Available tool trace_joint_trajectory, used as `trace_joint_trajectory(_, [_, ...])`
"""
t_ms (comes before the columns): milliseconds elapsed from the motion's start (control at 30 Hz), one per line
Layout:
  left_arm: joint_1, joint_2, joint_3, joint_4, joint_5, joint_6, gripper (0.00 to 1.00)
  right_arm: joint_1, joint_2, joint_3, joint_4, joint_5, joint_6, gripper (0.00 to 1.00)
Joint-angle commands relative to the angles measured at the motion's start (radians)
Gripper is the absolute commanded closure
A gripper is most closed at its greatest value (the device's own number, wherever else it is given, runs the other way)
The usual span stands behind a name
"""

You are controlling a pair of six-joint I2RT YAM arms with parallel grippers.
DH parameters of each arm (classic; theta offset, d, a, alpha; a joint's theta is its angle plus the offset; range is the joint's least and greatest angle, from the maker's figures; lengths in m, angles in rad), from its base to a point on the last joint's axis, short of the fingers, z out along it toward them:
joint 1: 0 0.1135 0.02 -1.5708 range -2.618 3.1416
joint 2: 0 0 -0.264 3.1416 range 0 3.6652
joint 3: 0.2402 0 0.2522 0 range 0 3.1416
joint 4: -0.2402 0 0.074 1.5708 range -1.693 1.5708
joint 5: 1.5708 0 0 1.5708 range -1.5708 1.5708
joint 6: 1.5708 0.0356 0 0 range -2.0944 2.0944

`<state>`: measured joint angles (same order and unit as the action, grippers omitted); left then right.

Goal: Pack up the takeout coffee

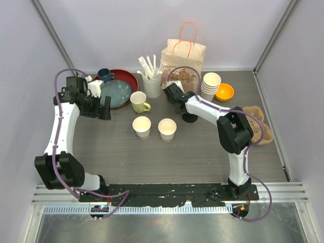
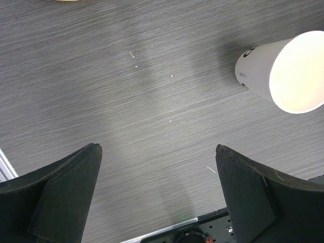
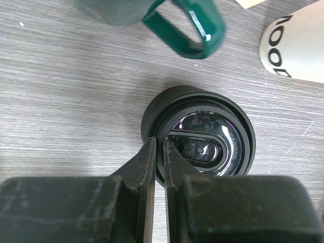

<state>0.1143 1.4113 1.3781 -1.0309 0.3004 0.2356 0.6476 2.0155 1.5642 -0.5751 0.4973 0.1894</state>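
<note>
Top external view is showing the worktop [image 1: 202, 162] carrying a paper bag [image 1: 183, 63] at its far edge. Left gripper [image 2: 157, 148] is hanging wide open near the left edge. Two lidless cups, left cup [image 1: 142, 126] and right cup [image 1: 167, 129], are standing mid-worktop. Right gripper [image 3: 160, 162] is pinching the rim of a black lid [image 3: 215, 147] just behind them, toward the bag.

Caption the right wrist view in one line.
Right tool pinches the rim of a black lid near a green mug.
</note>
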Motion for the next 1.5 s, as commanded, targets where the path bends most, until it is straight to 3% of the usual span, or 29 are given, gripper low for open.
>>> trace_joint_trajectory(0, [0.004, -0.009, 0.033, -0.011, 0.029, -0.004, 0.0, -0.011, -0.119, -0.015, 0.037, -0.025, 0.001, 0.99])
trace_joint_trajectory(367, [0.005, -0.014, 0.022, -0.006, 0.054, -0.01, 0.0, -0.065, -0.23, -0.059, 0.064, -0.131, 0.001, 0.99])
trace_joint_trajectory(567, [-0.005, -0.003, 0.019, -0.008, 0.104, -0.039, 0.02, -0.066, -0.342, -0.038, 0.063, -0.219, -0.12, 0.99])
trace_joint_trajectory(733, [-0.016, -0.02, -0.02, 0.015, 0.126, -0.047, 0.02, -0.019, -0.465, -0.045, 0.121, -0.481, -0.233, 0.99])
trace_joint_trajectory(833, [-0.022, -0.025, -0.046, 0.034, 0.149, -0.05, 0.02, 0.096, -0.498, -0.058, 0.15, -0.627, -0.338, 0.99])
trace_joint_trajectory(1067, [-0.019, -0.023, -0.083, 0.071, 0.186, -0.074, 0.02, 0.231, -0.325, 0.101, -0.012, -0.871, -0.534, 0.99])
trace_joint_trajectory(1333, [-0.019, -0.038, -0.152, 0.127, 0.201, -0.059, 0.02, 0.302, -0.077, 0.36, -0.199, -0.777, -0.568, 0.99])
trace_joint_trajectory(1467, [-0.019, -0.038, -0.171, 0.147, 0.21, -0.055, 0.02, 0.304, -0.043, 0.384, -0.207, -0.757, -0.548, 0.99])
